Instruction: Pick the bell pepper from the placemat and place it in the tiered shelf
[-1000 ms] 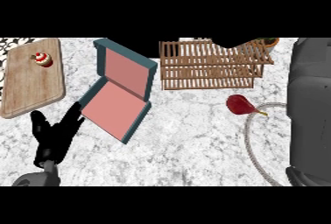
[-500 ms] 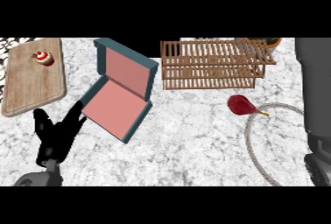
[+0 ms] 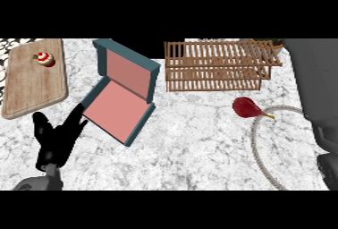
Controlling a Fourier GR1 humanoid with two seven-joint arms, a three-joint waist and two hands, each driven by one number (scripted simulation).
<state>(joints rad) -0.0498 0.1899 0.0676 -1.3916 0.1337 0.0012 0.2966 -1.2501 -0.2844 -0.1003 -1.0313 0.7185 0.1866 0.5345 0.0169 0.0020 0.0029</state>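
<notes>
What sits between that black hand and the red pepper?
In the head view, the open teal box with pink lining and bare marble counter separate the left hand from the bell pepper.

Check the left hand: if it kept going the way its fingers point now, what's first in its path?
The left hand rests open, fingers pointing up and slightly right in the head view. Going straight on, it would likely meet the teal-edged pink box first, at its lower tray. Its height above the counter is unclear, so it might pass over.

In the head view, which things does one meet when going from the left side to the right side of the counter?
Wooden cutting board with a small red-and-white item on it → left hand, open → teal box with pink inside → wooden tiered shelf → red bell pepper → round placemat's rim.
</notes>
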